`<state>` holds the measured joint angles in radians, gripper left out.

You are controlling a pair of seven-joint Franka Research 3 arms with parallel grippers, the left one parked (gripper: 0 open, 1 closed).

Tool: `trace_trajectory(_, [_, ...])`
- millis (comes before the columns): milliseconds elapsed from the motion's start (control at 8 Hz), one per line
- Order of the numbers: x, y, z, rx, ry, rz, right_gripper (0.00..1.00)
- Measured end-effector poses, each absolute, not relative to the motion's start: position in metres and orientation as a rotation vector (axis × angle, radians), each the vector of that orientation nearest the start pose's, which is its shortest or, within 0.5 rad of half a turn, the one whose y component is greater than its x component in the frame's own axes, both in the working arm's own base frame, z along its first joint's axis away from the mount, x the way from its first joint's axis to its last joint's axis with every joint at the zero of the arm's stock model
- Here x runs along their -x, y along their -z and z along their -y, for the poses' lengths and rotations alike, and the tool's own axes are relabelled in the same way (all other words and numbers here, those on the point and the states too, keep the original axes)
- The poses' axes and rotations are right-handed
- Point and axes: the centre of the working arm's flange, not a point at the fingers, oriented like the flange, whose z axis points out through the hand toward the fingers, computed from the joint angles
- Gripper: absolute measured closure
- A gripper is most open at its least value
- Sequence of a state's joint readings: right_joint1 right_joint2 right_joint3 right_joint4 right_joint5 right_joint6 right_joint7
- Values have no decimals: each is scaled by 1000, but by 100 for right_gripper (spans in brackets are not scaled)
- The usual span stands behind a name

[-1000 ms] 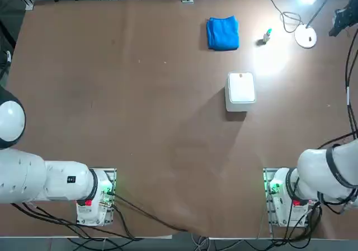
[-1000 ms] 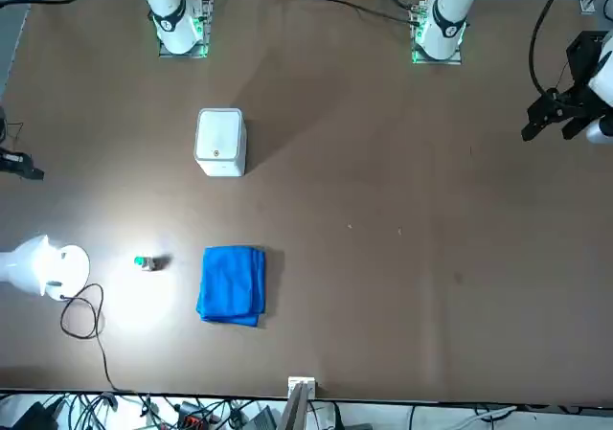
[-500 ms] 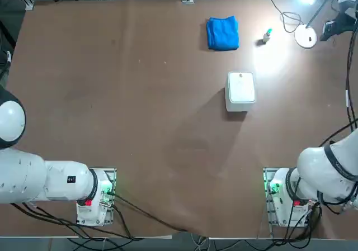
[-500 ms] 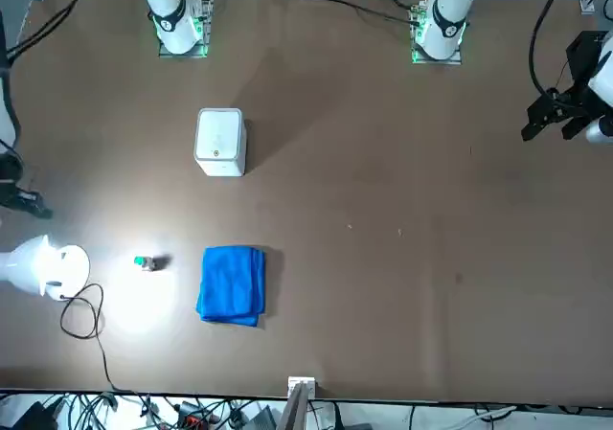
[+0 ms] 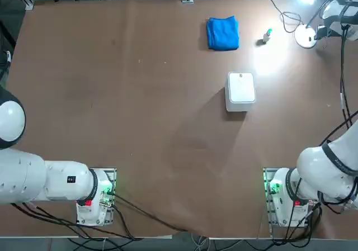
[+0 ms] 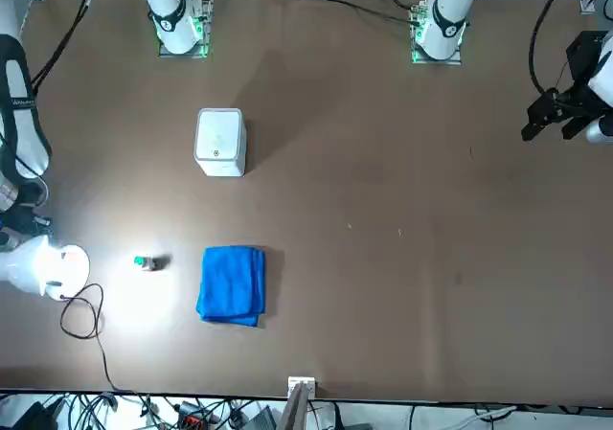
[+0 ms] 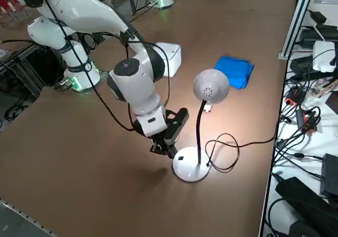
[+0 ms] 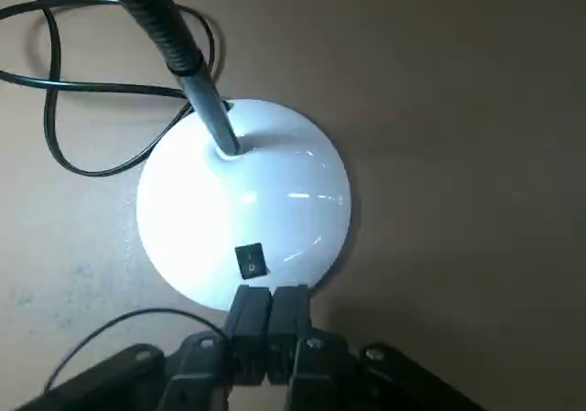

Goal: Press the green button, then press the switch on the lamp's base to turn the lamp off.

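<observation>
My hand (image 8: 270,306) hangs low over the near edge of the lamp's base (image 8: 244,214), its two fingers (image 8: 249,312) pressed together with no gap between them and nothing held. Their tips sit just short of the small black switch (image 8: 250,261) on the white disc; I cannot tell whether they touch the base. From the right side, the hand (image 7: 165,149) points down at the rim of the base (image 7: 191,166), right beside it, with my wrist angled over the bench (image 7: 79,158).

The lamp (image 7: 204,114) stands at the far right corner of the bench, its black stem rising from the base and bending to a round head (image 7: 210,87) that faces the bench. It is lit: a bright pool of light falls on the bench around the button (image 5: 267,35). A black cable (image 7: 227,147) loops away from the base toward the bench edge.

The button (image 6: 142,262) lies between the base (image 6: 63,268) and a folded blue cloth (image 6: 232,284), apart from both and well apart from my hand. A white box (image 6: 220,142) sits closer to the arm bases, clear of everything else.
</observation>
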<state>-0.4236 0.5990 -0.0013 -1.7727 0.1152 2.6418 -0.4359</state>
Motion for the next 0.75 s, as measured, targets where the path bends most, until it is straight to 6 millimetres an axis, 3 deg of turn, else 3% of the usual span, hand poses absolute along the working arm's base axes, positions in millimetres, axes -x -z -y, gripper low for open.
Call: trace_trajectory(750, [-629, -234, 267, 3109, 425, -150, 99])
